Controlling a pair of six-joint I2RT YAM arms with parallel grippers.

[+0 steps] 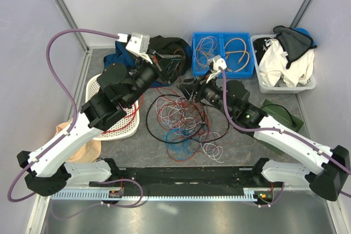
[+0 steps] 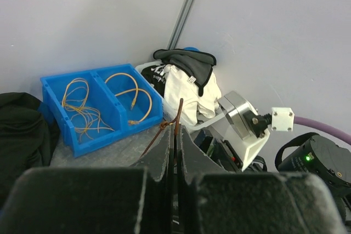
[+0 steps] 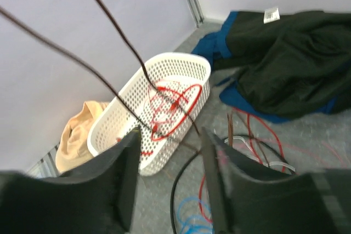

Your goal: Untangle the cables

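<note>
Cables: a heap of thin loose loops, red, black, white and blue, in the middle of the table, between the two arms and just right of a white basket. Probably very light, limp and a little springy; likely to drag neighbouring loops along if lifted fast, and to slide out of a weak pinch. Best taken one strand at a time, near a free end or a connector, then drawn slowly away from the heap.

From the left wrist: left gripper pressed shut on a single reddish-brown strand, poking up past the pads. From overhead, that same claw only as a raised shape near the dark clothing, the pinch itself hidden.

From the right wrist: right gripper with jaws apart, clamping nothing, two dark strands slanting across the gap toward the basket, red loops inside it. Only from overhead: the whole tangle at once (the blue bin of tan wires at the back shows from the left wrist too); from the wrists, mere slices.
</note>
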